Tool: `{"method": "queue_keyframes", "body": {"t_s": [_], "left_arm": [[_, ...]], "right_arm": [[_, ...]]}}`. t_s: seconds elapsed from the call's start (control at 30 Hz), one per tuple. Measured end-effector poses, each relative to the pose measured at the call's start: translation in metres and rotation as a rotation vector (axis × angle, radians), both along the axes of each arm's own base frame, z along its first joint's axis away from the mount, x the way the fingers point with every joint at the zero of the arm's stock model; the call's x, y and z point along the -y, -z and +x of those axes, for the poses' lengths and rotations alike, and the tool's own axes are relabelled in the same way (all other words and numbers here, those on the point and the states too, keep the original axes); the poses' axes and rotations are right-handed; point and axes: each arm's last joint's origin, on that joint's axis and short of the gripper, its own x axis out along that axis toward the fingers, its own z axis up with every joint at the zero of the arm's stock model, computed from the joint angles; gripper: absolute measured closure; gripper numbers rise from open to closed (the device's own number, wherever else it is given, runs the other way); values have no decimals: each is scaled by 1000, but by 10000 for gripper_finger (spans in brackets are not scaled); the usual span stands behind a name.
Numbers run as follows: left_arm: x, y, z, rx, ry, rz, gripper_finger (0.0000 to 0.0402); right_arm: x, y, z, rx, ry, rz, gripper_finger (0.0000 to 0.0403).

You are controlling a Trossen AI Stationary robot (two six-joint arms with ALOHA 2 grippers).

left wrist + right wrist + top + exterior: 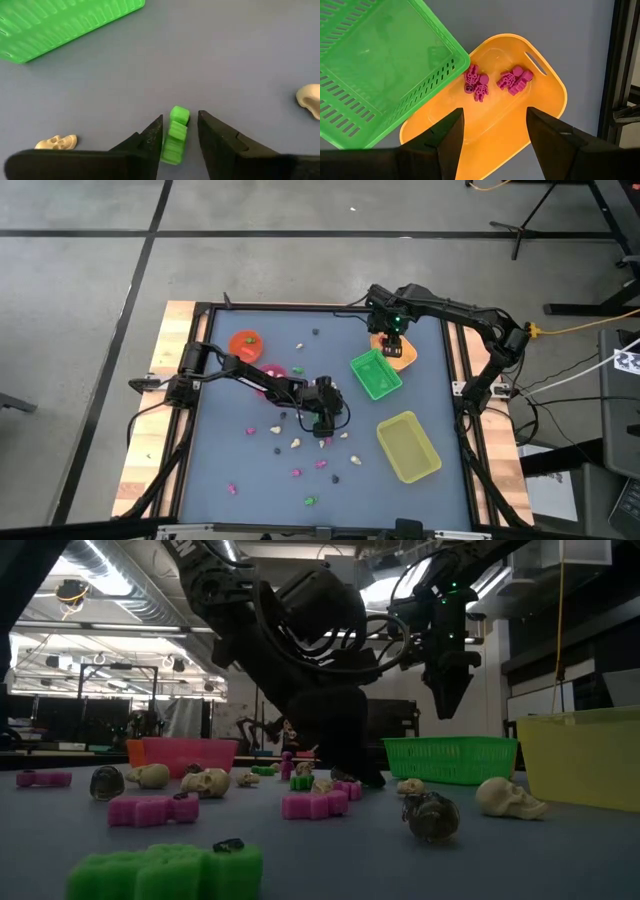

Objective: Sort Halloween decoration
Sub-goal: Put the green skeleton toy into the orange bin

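Small pink, green, cream and dark trinkets point(297, 444) lie scattered on the blue table. My left gripper point(180, 132) is open and low over the table's middle point(323, 423). Its fingers stand on either side of a green blocky trinket point(175, 135) that lies flat on the table; whether they touch it I cannot tell. My right gripper point(492, 135) is open and hangs in the air point(445, 680) above the orange tray point(540, 107). Pink skeleton trinkets point(477, 82) lie in that tray.
A green basket point(376, 373) sits beside the orange tray point(403, 352), and a yellow tray point(408, 445) sits toward the near right. An orange cup point(245, 343) stands beyond the left arm, and a pink cup point(272, 375) partly under it. Cream skulls point(56, 142) lie close to the left gripper.
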Motion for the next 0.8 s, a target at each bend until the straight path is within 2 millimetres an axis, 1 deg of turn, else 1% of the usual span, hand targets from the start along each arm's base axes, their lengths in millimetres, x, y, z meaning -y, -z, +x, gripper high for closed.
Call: {"method": "queue_keyframes", "body": {"t_s": [0.5, 0.63, 0.8], "left_arm": [[0, -1, 0, 0, -3, 6, 365], [-1, -4, -1, 0, -6, 10, 374], [-2, -13, -3, 4, -15, 19, 374]], "right_arm": [[0, 0, 0, 0, 0, 0, 189], [0, 0, 0, -1, 0, 0, 189], [0, 0, 0, -1, 0, 0, 189]]}}
